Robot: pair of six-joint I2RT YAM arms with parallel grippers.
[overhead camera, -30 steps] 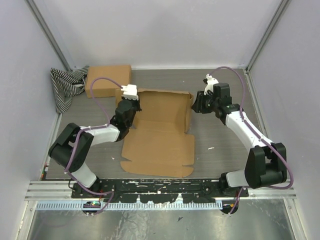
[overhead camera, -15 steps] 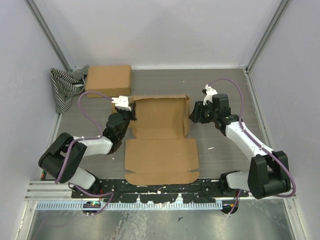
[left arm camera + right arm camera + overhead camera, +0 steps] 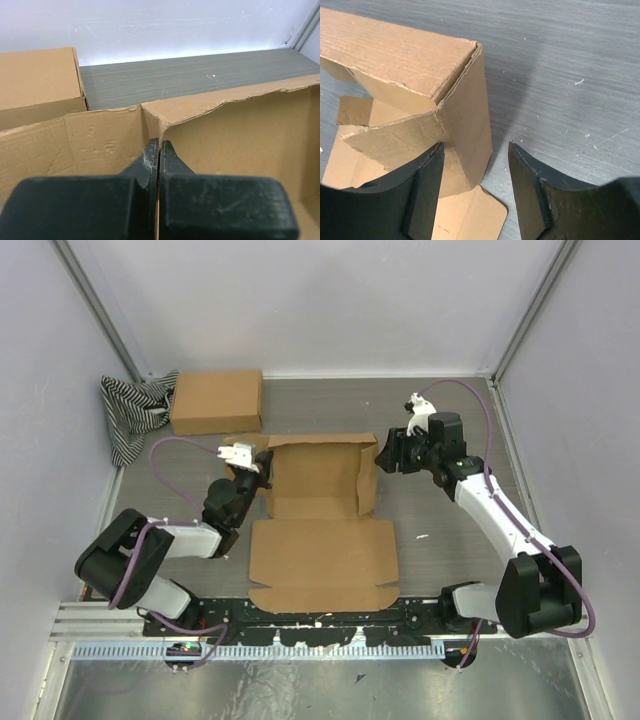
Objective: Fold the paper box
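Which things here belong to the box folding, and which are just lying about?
Job: paper box, half folded, mid-table; left gripper, shut on its left wall; right gripper, open at its right wall.
Lying about: closed cardboard box, back left; striped cloth beside it, in the corner.

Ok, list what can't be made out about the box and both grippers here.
- Left wrist view: the left gripper fills the lower frame, hiding the box floor and whether cardboard sits between its shut jaws.
- Top view: the right gripper is too small to tell if it touches the box wall.
- Right wrist view: the rest of the box runs off the left edge.
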